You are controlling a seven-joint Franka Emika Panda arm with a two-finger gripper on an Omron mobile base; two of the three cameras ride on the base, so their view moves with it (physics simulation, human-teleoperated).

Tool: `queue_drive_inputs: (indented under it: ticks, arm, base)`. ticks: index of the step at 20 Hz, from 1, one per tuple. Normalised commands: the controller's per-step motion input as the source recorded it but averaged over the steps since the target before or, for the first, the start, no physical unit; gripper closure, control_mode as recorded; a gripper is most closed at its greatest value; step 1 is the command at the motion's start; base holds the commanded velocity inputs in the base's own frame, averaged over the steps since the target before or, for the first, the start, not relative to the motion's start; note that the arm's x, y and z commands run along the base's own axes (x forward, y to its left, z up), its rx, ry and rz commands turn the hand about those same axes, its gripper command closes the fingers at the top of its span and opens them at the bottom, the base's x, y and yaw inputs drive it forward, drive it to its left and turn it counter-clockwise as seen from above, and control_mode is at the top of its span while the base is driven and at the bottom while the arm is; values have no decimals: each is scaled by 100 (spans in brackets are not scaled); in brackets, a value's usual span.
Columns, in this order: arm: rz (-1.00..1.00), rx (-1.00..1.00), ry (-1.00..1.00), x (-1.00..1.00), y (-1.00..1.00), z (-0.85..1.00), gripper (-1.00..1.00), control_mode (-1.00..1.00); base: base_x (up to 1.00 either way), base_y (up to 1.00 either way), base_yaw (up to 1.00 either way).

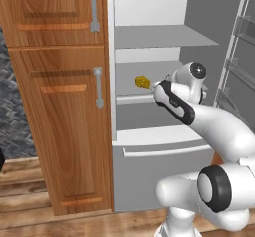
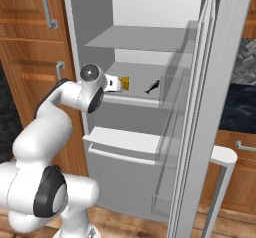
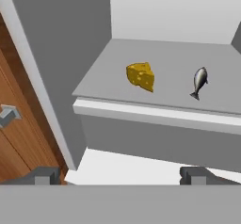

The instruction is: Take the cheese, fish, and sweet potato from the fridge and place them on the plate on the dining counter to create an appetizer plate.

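Observation:
The fridge (image 1: 199, 27) stands open. On its middle shelf (image 3: 164, 63) lies the cheese (image 3: 140, 76), a yellow wedge with holes, with the small dark fish (image 3: 199, 82) to its right. Both views from the base also show the cheese (image 1: 143, 81) (image 2: 124, 83), and the fish (image 2: 153, 86) appears in the right one. My gripper (image 3: 120, 176) is open, its fingertips (image 3: 44, 176) wide apart, just outside the shelf's front edge, short of the cheese and holding nothing. The hand (image 2: 114, 83) hovers at the shelf's left front. The sweet potato, plate and dining counter are out of view.
Wooden cabinets (image 1: 60, 106) with metal handles flank the fridge on the left. The fridge door (image 2: 220, 107) with its clear racks stands open on the right. An upper shelf (image 2: 135, 39) sits above the hand, and the lower drawer (image 2: 125, 147) juts out below it.

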Motion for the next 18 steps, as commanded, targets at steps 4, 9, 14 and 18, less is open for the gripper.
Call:
queue_drive_inputs:
  ticks: [4, 9, 14, 18]
  arm:
    - [1, 0, 0, 10, 0, -16, -100, -100]
    - [0, 0, 0, 19, 0, -9, -100, -100]
    - [0, 0, 0, 23, 0, 0, -100, -100]
    - [0, 0, 0, 22, 0, 0, -100, -100]
  base:
    - [0, 0, 0]
    - [0, 0, 0]
    - [0, 0, 0]
    - [0, 0, 0]
